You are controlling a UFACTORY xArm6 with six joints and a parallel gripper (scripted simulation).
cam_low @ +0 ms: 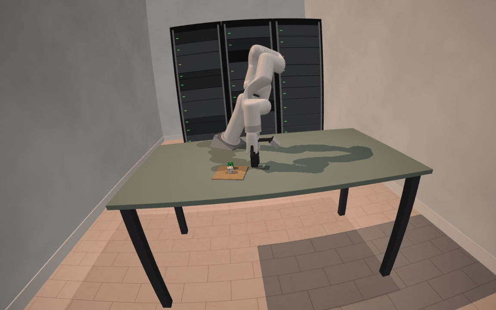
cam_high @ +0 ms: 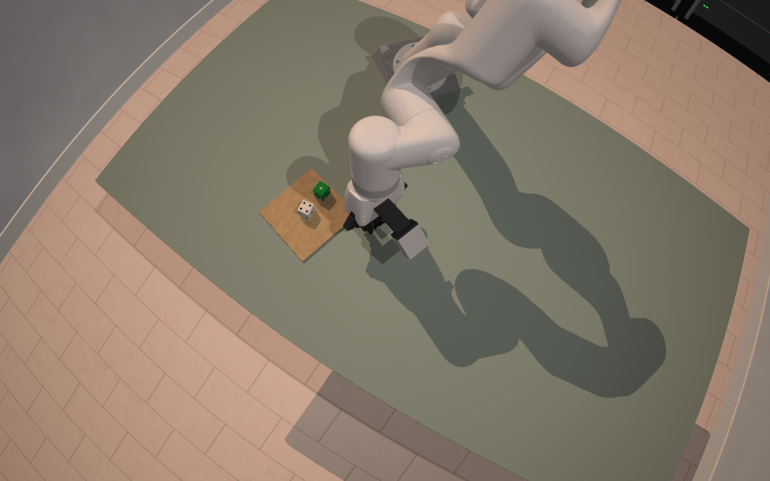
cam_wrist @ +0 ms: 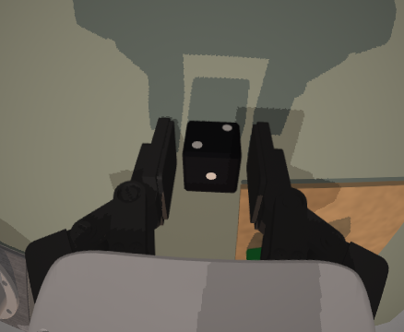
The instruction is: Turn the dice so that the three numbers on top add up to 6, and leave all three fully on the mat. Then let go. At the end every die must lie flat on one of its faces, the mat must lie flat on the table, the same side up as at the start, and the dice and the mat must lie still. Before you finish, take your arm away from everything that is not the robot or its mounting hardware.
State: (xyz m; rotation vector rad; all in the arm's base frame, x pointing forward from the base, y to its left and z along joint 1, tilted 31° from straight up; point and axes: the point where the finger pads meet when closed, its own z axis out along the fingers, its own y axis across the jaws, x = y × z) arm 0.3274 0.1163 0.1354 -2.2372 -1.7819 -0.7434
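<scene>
The black die (cam_wrist: 211, 157) is on the table beside the mat, seen between my fingers in the wrist view. One pip shows on its top and two on a side. My gripper (cam_high: 369, 228) (cam_low: 255, 163) (cam_wrist: 212, 142) is open, low around it, with a gap on each side. The white die (cam_high: 305, 209) (cam_low: 230, 169) lies on the mat (cam_high: 301, 245) (cam_low: 218, 176) (cam_wrist: 382, 198) with four pips up. The green die (cam_high: 321, 190) (cam_low: 230, 164) (cam_wrist: 254, 254) lies near it with one pip up. The fingers hide the black die in the top and exterior views.
The green-grey table top (cam_high: 226, 137) (cam_low: 188, 192) carries the mat. The robot's base (cam_low: 224, 141) is at the table's back. The mat's edge is close beside one finger, and the green and white dice are on that side.
</scene>
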